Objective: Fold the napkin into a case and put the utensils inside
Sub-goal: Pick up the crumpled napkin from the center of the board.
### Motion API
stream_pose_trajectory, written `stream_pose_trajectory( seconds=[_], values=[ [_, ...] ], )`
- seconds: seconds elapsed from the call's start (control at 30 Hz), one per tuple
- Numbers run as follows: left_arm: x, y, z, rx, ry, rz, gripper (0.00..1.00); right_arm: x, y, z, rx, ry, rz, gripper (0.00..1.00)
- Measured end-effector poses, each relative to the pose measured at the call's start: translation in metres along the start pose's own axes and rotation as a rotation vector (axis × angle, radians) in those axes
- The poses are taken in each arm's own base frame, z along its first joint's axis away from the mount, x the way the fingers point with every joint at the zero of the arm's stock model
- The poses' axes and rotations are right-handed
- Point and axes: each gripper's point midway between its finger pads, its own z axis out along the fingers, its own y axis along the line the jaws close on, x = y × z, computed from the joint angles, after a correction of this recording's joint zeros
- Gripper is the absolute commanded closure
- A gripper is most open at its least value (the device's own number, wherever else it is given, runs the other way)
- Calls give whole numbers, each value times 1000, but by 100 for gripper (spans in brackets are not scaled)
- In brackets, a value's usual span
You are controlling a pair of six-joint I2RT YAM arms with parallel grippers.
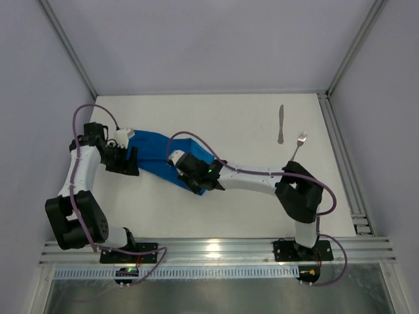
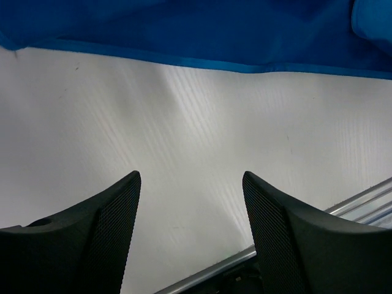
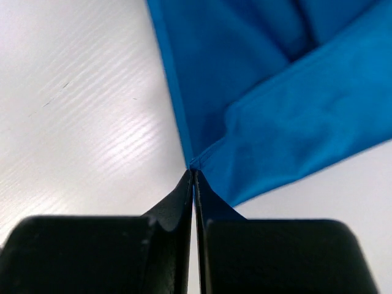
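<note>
The bright blue napkin (image 1: 154, 156) lies crumpled and partly folded on the white table, left of centre. My right gripper (image 1: 196, 183) is shut on its near corner; in the right wrist view the closed tips (image 3: 193, 171) pinch the cloth's hemmed corner (image 3: 211, 156). My left gripper (image 1: 131, 161) is open and empty just left of the napkin. In the left wrist view its fingers (image 2: 125, 202) stand wide apart over bare table, with the napkin's edge (image 2: 202, 37) ahead. The silver knife (image 1: 280, 124) and fork (image 1: 299, 144) lie apart at the far right.
A metal rail (image 1: 340, 157) runs along the table's right edge and another (image 1: 216, 247) along the near edge. White walls close in the back and sides. The right arm (image 1: 255, 175) stretches across the table's middle.
</note>
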Motion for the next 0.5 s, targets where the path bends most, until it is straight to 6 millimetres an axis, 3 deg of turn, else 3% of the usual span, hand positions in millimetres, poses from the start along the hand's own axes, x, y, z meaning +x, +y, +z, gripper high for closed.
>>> stream_pose_trajectory(
  seconds=[0.2,0.33,0.5],
  values=[
    [4,-38,44,16,60,260,17,-15,-50,-37,-65,-141,255,96],
    [7,-68,74,7,76,513,14,-21,-69,-58,-106,-222,390,96],
    [-7,-75,101,-42,52,711,13,-32,-91,-85,-142,-335,537,96]
  ],
)
